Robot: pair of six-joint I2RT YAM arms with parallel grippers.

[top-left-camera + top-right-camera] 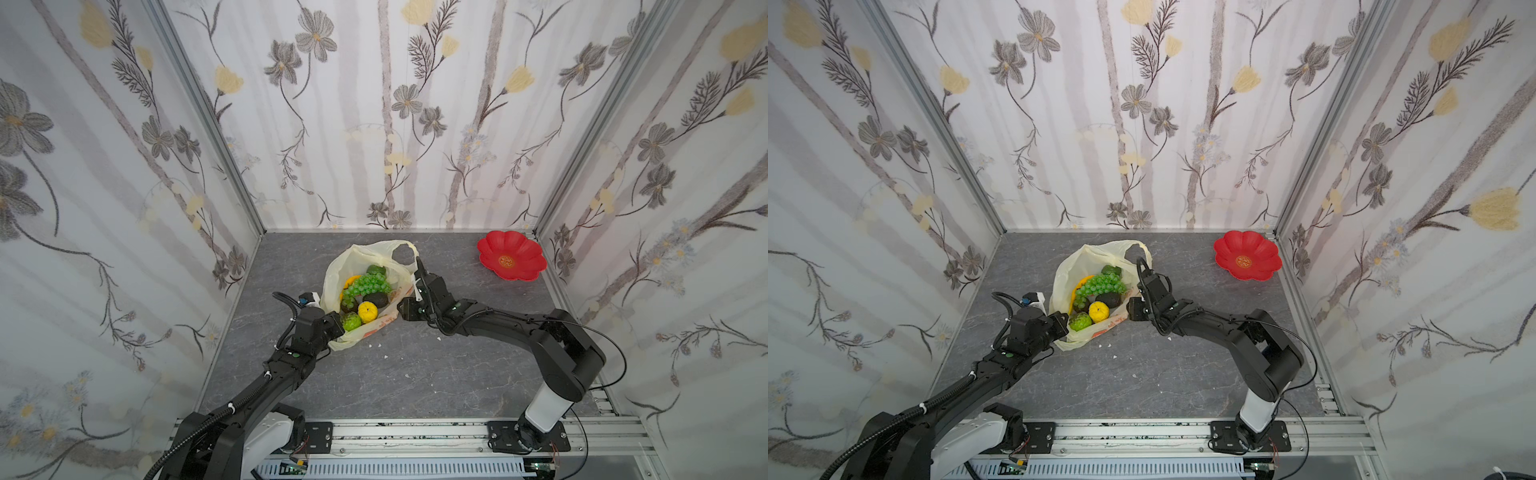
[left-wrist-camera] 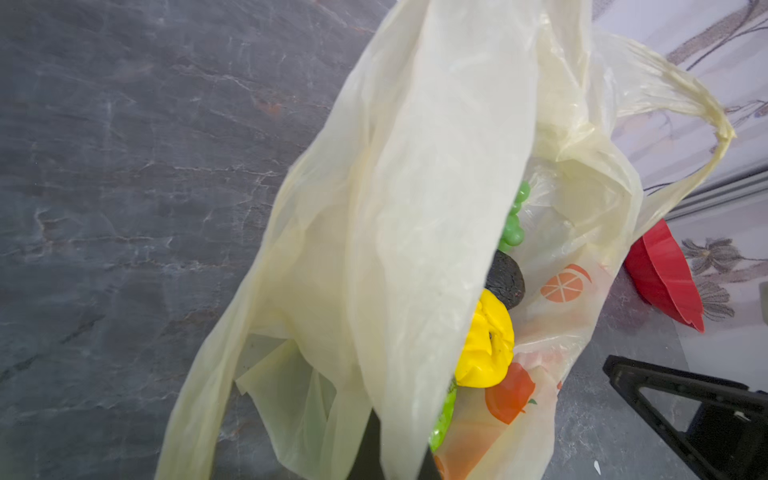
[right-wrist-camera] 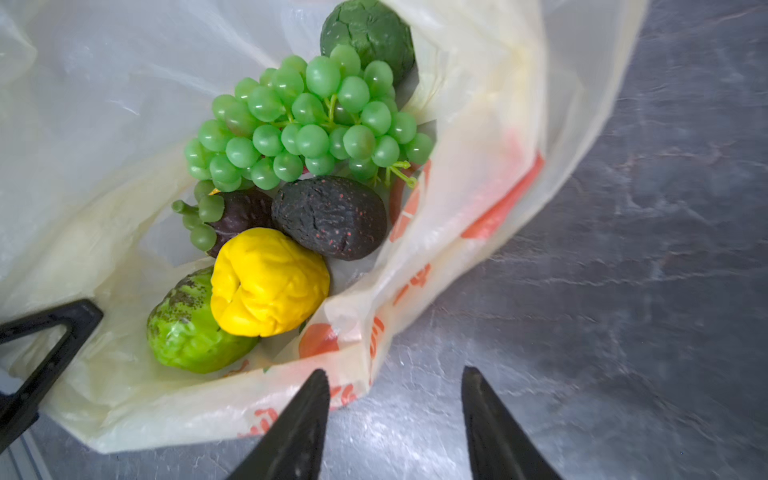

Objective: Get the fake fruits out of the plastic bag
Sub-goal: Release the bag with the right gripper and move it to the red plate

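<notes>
The plastic bag lies open on the grey table, with the fake fruits inside. They are a green grape bunch, a dark avocado, a yellow piece, a bumpy green ball and a dark green ball. My left gripper is shut on the bag's near left rim and holds the film up. My right gripper stands open just outside the bag's right edge, over bare table, holding nothing.
A red flower-shaped plate sits at the back right corner. Small white scraps lie on the table in front of the bag. Patterned walls close in three sides, and a metal rail runs along the front.
</notes>
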